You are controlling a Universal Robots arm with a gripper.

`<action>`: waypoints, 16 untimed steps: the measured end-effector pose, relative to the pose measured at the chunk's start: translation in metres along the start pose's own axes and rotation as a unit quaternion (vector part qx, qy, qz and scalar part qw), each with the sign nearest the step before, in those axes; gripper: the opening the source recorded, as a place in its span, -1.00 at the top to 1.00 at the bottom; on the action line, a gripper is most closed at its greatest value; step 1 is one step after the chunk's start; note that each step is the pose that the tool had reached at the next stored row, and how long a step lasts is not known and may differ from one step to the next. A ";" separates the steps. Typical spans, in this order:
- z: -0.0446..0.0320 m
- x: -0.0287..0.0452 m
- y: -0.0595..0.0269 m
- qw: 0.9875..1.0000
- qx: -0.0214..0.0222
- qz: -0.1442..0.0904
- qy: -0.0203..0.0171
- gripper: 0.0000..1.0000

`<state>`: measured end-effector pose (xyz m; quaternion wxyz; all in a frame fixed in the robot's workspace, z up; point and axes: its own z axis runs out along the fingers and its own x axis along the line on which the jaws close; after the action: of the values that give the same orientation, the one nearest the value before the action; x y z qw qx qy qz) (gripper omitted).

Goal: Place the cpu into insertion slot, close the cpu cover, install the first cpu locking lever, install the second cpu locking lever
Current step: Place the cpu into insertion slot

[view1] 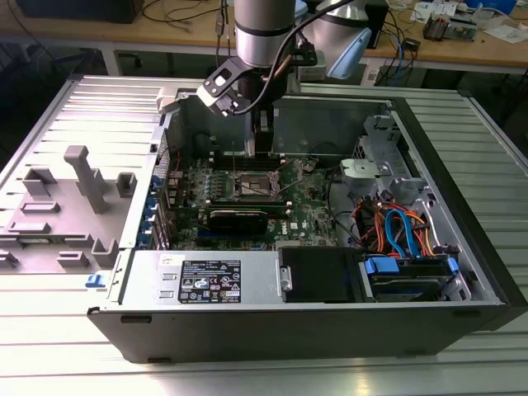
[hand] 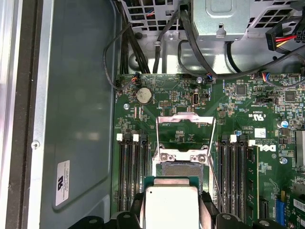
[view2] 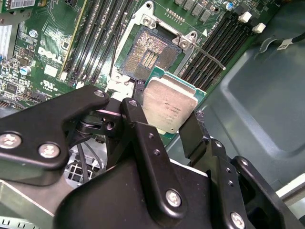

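Ribbed metal table (view1: 49, 355) carries an open computer case (view1: 272, 326) laid on its side, with cluttered workbenches (view1: 462, 49) behind. The gripper (view1: 261, 142) reaches down into the case. Its fingers (view2: 143, 129) press against opposite edges of the cpu (view2: 170, 102) and hold it flat, metal top up, presumably so it can go down square. Just beyond the fingertips and lower lies the insertion slot (view2: 147, 53), bare; the chip hangs apart from it, not yet seated. Past the slot from the gripper, the cpu cover (hand: 185, 116) is swung fully back. A locking lever (view2: 209, 53) stands freed beside the socket, which leaves the opening unobstructed.
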<state>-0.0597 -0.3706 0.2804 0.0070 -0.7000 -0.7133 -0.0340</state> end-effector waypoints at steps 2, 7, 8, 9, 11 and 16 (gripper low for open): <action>0.0000 0.0000 0.0000 1.000 0.000 0.000 0.000 -0.08; 0.0023 -0.0001 -0.0001 1.000 0.000 0.000 0.000 -0.08; 0.0049 -0.0003 -0.0001 1.000 0.000 0.000 0.000 -0.08; 0.0068 -0.0004 -0.0002 1.000 0.000 0.000 0.000 -0.08; 0.0111 -0.0007 -0.0004 1.000 0.000 0.000 0.000 -0.08; 0.0201 -0.0042 -0.0008 1.000 0.000 0.000 0.000 -0.08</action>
<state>-0.0597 -0.3737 0.2602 0.0067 -0.7004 -0.7130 -0.0337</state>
